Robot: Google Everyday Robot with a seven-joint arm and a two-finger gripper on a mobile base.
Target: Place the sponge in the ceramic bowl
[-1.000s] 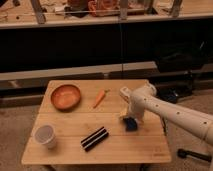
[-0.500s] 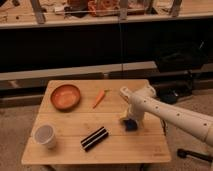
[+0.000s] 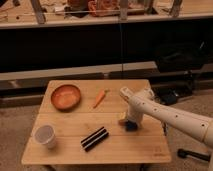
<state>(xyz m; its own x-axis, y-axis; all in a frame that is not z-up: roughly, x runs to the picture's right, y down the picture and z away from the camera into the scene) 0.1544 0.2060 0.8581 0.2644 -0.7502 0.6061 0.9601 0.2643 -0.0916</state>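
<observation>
White cup (image 3: 45, 136): stood near the front left corner of the desk (image 3: 115, 152), out of the way.
Ceramic bowl (image 3: 66, 96): sat upright at the far left of the desk, with nothing blue showing inside it.
Striped bar (image 3: 95, 138): lay near the front middle, between the cup and the sponge.
Carrot (image 3: 100, 98): lay toward the far middle, just right of the bowl.
Sponge (image 3: 132, 126): rested on the desk right of centre, well apart from the bowl and partly hidden beneath the claw.
Claw (image 3: 128, 119): hung low, right over the sponge, with its fingers spread apart and nothing clamped. Whether they touched the sponge could not be told.
Arm (image 3: 170, 116): reached in from the right edge, angled down to the claw.
Step in hand: by the look of it, the grasp on the sponge, since the sponge lay outside the bowl.
Next move called for: fingers set on either side of the soft block and closed gently. A lift would then have to clear the carrot on the way left to the bowl.
</observation>
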